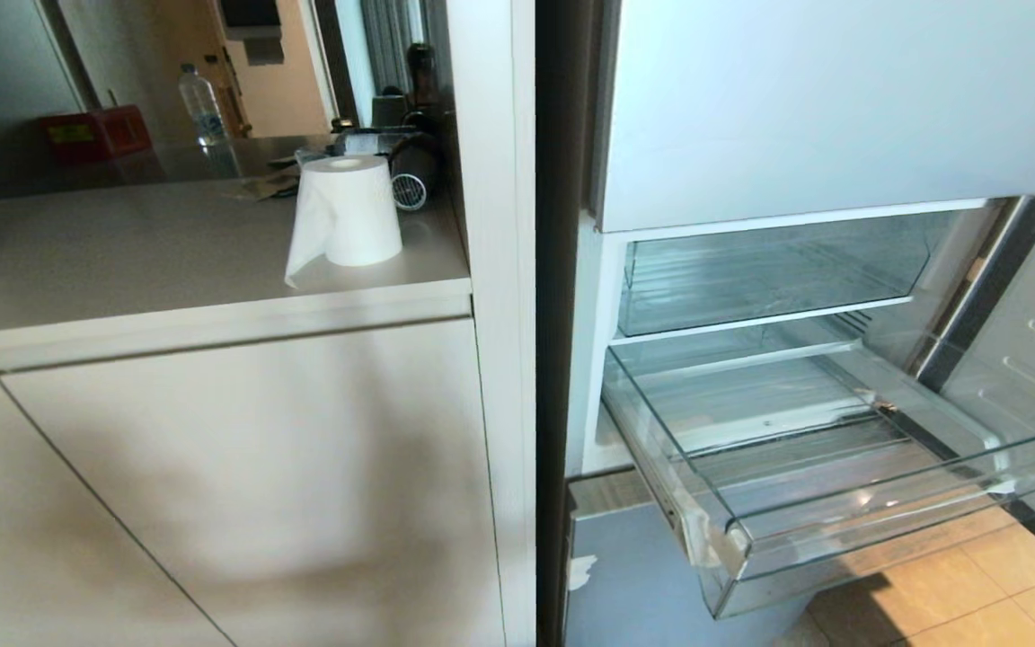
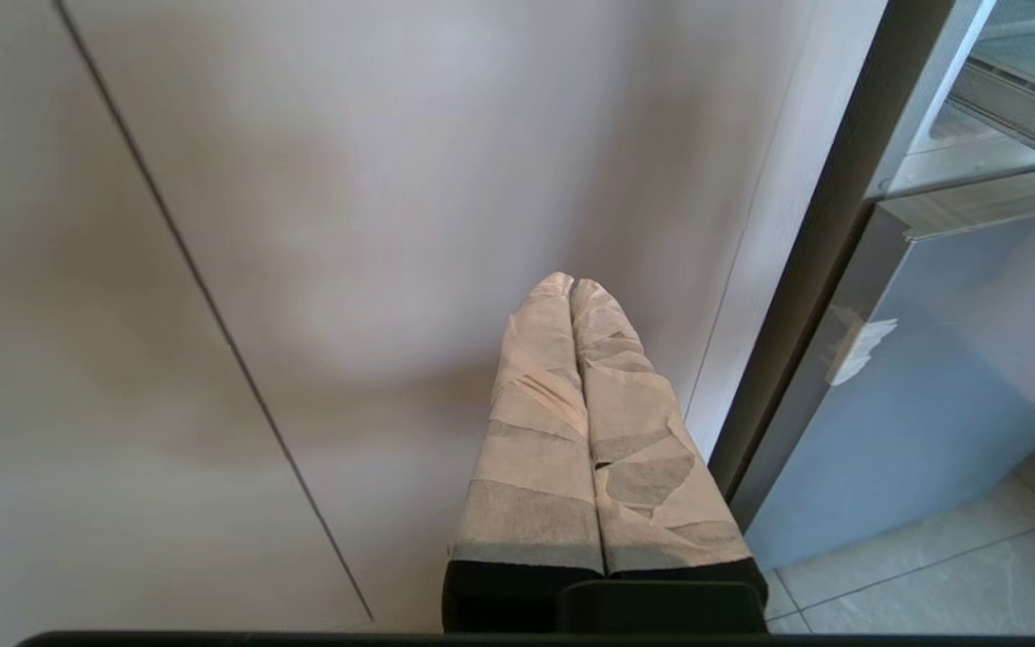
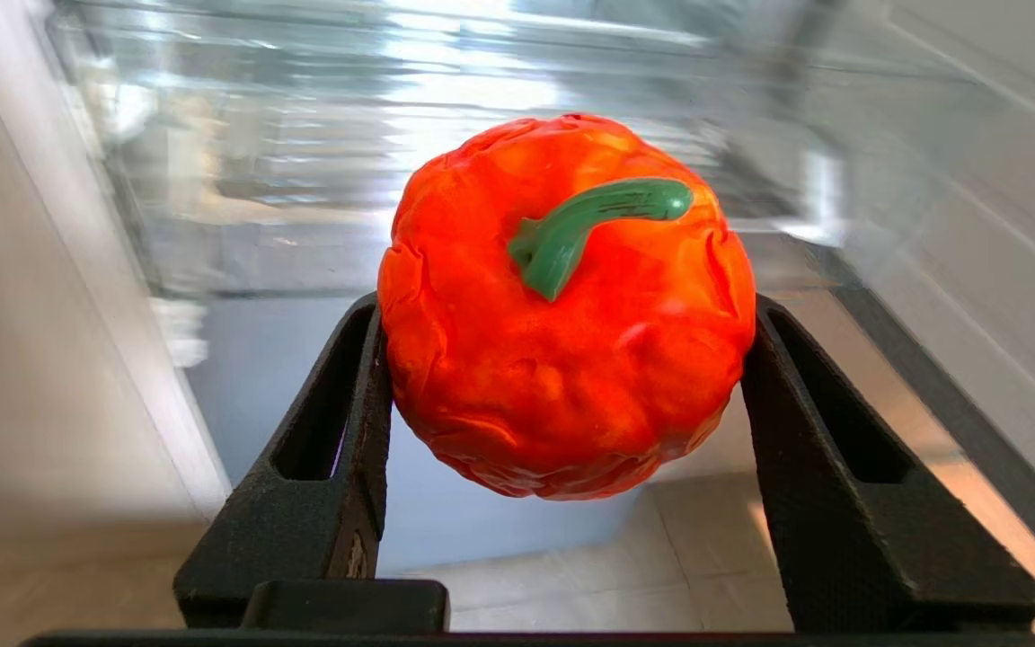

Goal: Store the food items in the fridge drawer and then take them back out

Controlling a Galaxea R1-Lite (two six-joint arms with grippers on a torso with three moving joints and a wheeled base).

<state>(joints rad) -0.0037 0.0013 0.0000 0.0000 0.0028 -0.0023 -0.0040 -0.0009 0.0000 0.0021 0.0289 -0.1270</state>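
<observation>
1. Overhead first, the head view: one fridge drawer (image 1: 841, 503) stands pulled out of the open fridge, its long axis running across the fridge opening and its thick clear front lip facing the tiled floor (image 1: 958, 584) side. No food shows inside it. One deeper clear bin (image 1: 769, 279) sits on the level above, pushed in.
2. Same view, surroundings: one pale door panel (image 1: 841, 108) is above the bin, and one open fridge door (image 1: 1030, 341) stands to the right of the drawer. Left of the fridge, a counter (image 1: 122, 261) carries one paper roll (image 1: 347, 211), upright, one water bottle (image 1: 202, 103) and one red box (image 1: 95, 133) farther back. Neither arm appears here.
3. Left wrist view: the left gripper (image 2: 571, 286) hangs parked before a cabinet front (image 2: 302, 225), its two taped fingers (image 2: 535, 422) pressed together with nothing between them.
4. Right wrist view: the right gripper (image 3: 562, 310) pinches one orange-red fruit (image 3: 562, 359) between its two black fingers (image 3: 338, 431), which touch the fruit on opposite sides. The fruit is round, with no clear long axis; its green stem (image 3: 589, 225) faces the camera and curves to one side.
5. Same view: the fruit is held in the air in front of the drawer, whose clear front shows blurred behind it. Nothing stands between them.
</observation>
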